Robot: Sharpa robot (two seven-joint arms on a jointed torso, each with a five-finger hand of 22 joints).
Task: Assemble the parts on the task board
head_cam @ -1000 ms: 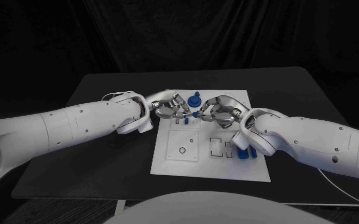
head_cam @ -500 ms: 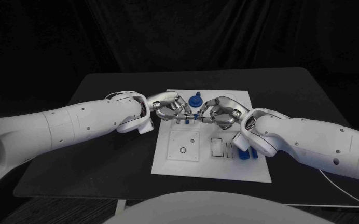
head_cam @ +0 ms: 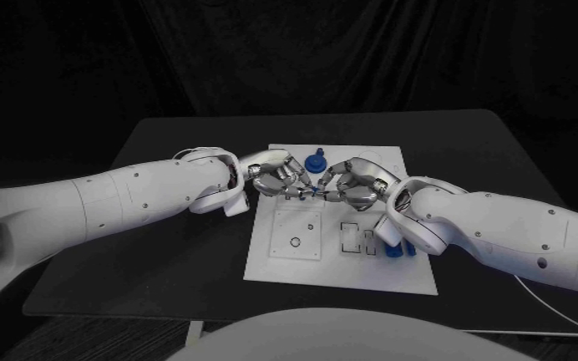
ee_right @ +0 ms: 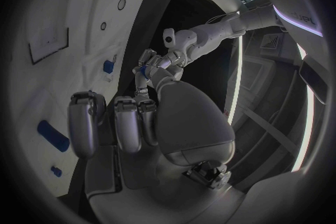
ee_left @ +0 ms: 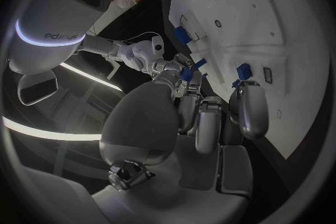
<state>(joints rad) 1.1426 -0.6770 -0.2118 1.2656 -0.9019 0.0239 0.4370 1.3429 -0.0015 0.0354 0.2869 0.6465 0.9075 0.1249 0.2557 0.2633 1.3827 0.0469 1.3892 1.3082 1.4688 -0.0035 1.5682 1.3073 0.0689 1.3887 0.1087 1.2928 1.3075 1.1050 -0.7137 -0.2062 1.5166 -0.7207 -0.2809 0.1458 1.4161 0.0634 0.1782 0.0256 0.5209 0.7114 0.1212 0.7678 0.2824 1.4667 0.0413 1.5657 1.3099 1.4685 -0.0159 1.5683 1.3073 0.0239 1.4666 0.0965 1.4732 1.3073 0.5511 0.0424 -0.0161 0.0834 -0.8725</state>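
The white task board lies in the middle of the black table. Above its far half my left hand and right hand meet fingertip to fingertip. Between them is a small blue part, and fingers of both hands pinch it. The left wrist view shows that blue part in the right hand. In the right wrist view a bit of blue sits at the left hand. Another blue part stands at the board's far edge.
More blue parts lie on the board's right side beside my right forearm. The board has a round hole and rectangular slots on its near half. Bare black table surrounds the board.
The two hands have stayed close together over the board, and the left hand's fingers are still at the blue part at the right hand's fingertips.
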